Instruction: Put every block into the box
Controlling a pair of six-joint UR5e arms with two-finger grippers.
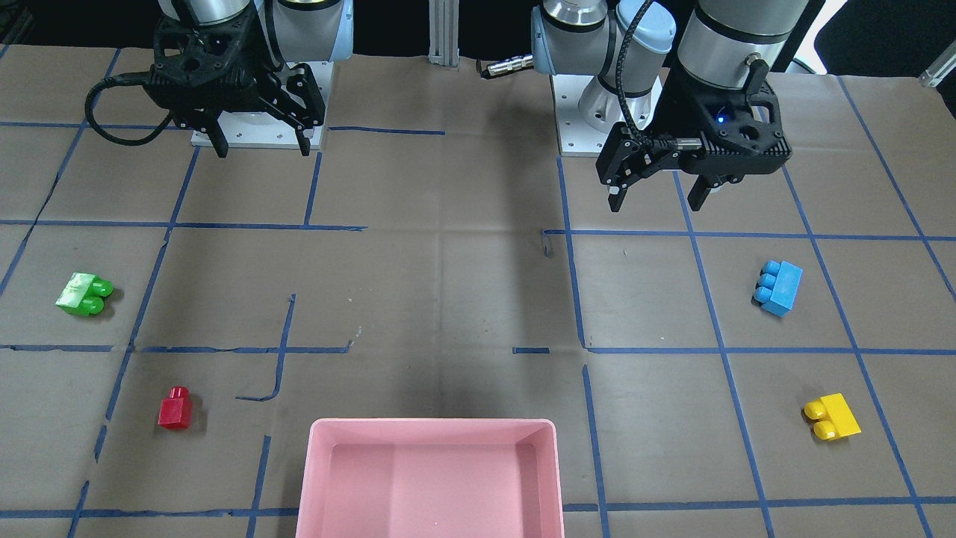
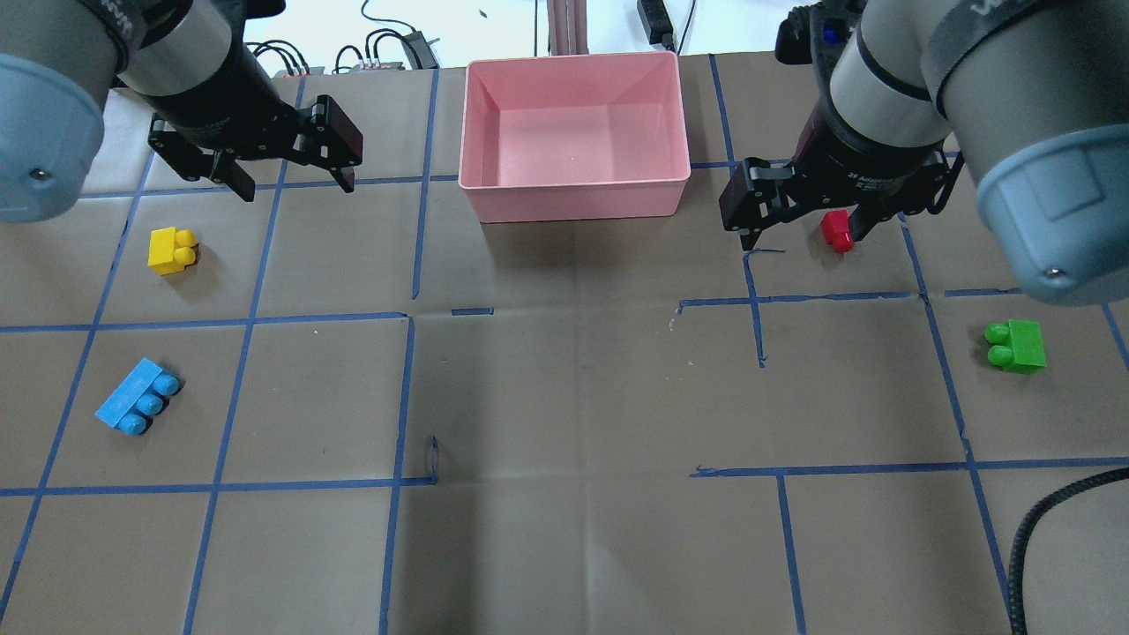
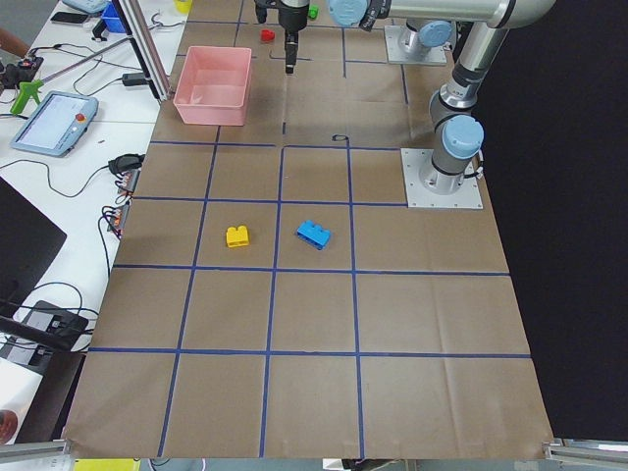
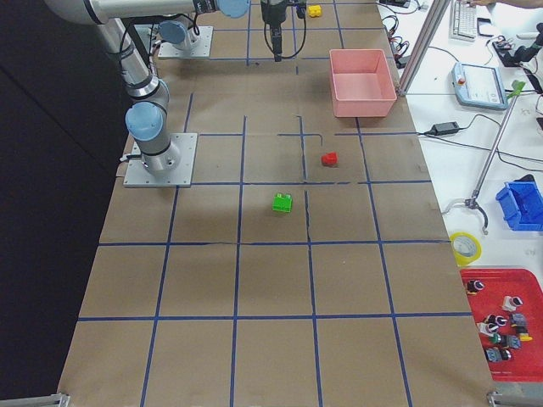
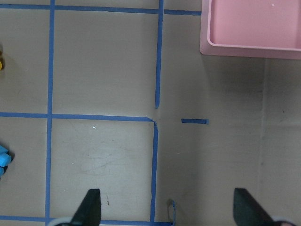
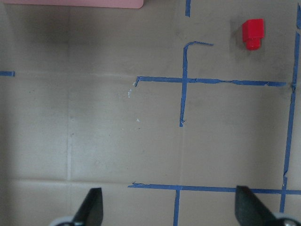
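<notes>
The pink box (image 2: 573, 190) stands empty at the table's middle, on the far side from me. The yellow block (image 2: 172, 250) and light-blue block (image 2: 137, 406) lie on my left side. The red block (image 2: 835, 229) and green block (image 2: 1016, 345) lie on my right side. My left gripper (image 2: 295, 187) is open and empty, raised above the table nearer to me than the yellow block. My right gripper (image 2: 798, 238) is open and empty, raised beside the red block, which shows at the top right of the right wrist view (image 6: 252, 32).
Brown paper with a blue tape grid (image 1: 575, 299) covers the table. The two arm bases (image 1: 597, 119) stand on my side. Benches with cables, a tablet (image 3: 54, 123) and parts bins (image 4: 522, 203) run beyond the table's far edge.
</notes>
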